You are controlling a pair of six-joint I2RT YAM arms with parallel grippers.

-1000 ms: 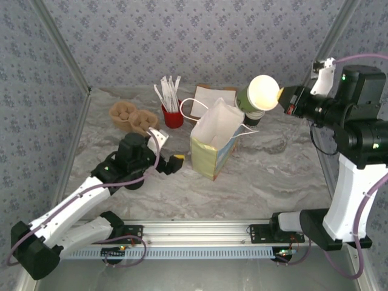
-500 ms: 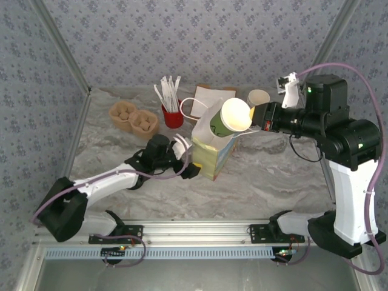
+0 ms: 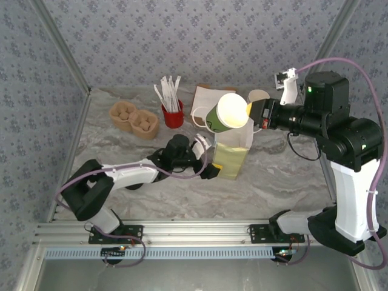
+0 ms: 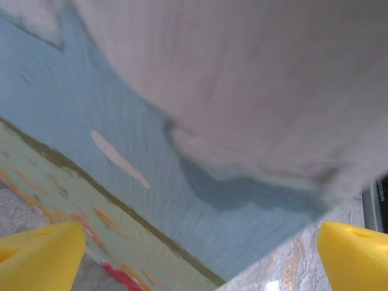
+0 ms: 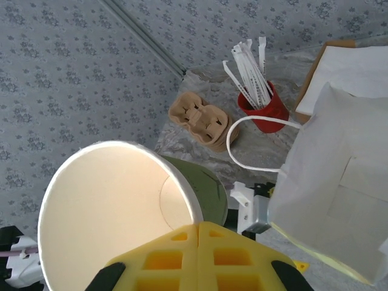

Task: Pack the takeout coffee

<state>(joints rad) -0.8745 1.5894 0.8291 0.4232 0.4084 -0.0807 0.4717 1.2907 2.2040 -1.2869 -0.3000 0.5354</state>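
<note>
The right pincer [image 5: 199, 241] is pressed together on the pale rim of the takeout coffee cup [image 5: 115, 209], one finger inside the wall and one outside. It holds the cup in the air, tilted, with its open, lidless mouth turned back toward the wrist. From above, the cup hangs just over and behind the open top of the white-and-yellow paper bag [image 3: 233, 148], not yet inside it. Low on the near side of the bag, the left pincer [image 4: 194, 260] is spread wide with the bag's lower corner between its yellow fingertips [image 4: 39, 251]; whether they touch the paper I cannot tell. The step in hand looks like pushing and turning the bag to the right with the left arm while the right arm carries the cup leftward past it. The next move calls for carrying the cup to the left of the bag, over the open table, while the left pincer backs away from the bag. Farther back on the desk [image 3: 285, 170] stand the red holder [image 3: 173, 116] of white sticks and a brown cup carrier [image 3: 134, 118].
</note>
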